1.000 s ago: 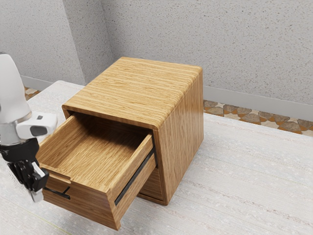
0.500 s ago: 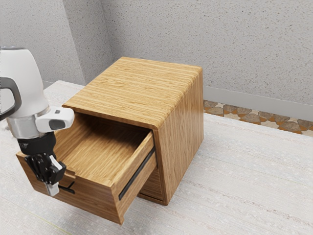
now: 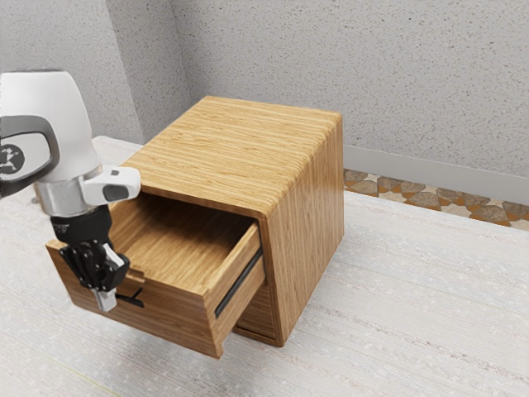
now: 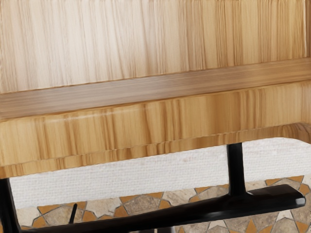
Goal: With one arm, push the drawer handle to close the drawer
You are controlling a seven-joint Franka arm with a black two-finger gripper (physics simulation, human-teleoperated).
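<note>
One even push inward, the closed, empty pincer (image 3: 105, 301) low against the handle (image 3: 131, 300), should slide the drawer (image 3: 178, 316) home squarely.

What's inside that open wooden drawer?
The light-brown, striped wooden drawer shows only bare floor. Its deepest part is hidden under the matching cabinet's top, its nearest floor behind the front panel, and one side partly behind my white arm.
</note>
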